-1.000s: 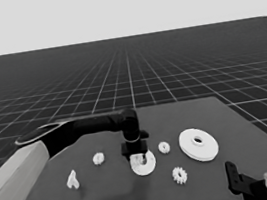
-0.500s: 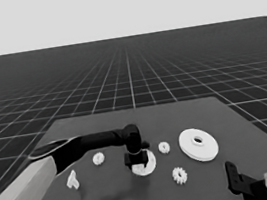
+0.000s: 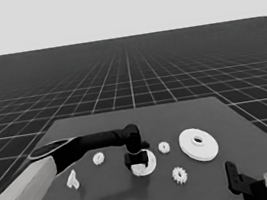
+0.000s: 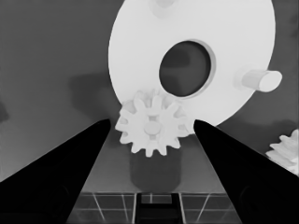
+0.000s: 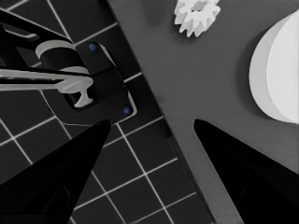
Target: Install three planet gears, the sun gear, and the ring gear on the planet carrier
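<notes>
Two arms — pale grey farther back, black near each hand, long pointed black fingers point(image 4: 60, 172)

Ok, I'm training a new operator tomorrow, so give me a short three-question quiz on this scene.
1. True or false: the larger round part already sits on the smaller round part.
2. How many gears lie loose on the table, off the smaller round part?
3. The left claw is: A) shut on a gear, B) open around the mounted gear, C) parked at the table's edge.
Key: 1 false; 2 three loose gears; 3 B.
</notes>
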Controlling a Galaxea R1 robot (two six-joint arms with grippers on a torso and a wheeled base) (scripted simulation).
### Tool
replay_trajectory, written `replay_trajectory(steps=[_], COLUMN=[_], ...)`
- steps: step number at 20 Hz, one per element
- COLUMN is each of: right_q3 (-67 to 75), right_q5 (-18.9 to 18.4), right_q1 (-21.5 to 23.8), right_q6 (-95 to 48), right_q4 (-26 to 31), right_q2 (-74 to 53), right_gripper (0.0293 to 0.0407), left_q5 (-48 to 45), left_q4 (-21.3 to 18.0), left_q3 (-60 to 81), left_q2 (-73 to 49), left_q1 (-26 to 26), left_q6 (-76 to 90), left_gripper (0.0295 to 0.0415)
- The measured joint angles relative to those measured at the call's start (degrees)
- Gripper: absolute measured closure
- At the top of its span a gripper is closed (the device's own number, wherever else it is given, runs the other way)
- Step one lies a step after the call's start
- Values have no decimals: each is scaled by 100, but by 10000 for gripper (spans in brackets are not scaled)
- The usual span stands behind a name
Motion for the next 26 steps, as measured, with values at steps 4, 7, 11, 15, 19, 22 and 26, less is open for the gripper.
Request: replay_trajectory(steps=[4, 7, 11, 15, 19, 22, 26], right_q3=[0, 0, 0, 0, 0, 0, 0], right_q5=[0, 0, 0, 0, 0, 0, 0], right_q1=[0, 0, 0, 0, 0, 0, 0], right_q6=[0, 0, 0, 0, 0, 0, 0], right_q4=[0, 0, 0, 0, 0, 0, 0], right_q2=[0, 0, 0, 0, 0, 0, 0], right_gripper=[315, 315, 315, 315, 315, 315, 315], left_q5=[178, 178, -30, -302, -333, -787, -1033], left_q4=[-842, -945, -1085, -1308, -1343, -798, -593], left_q3=[530, 553, 851, -207, -487, -946, -1312], left_q2=[-103, -105, -991, -2425, -2444, -2262, -2106], left_q1=[-859, -957, -1074, -1178, -1178, -476, -155], left_q6=[-384, -403, 589, 2639, 2947, 3158, 3312], left_gripper=[326, 326, 325, 326, 326, 326, 326])
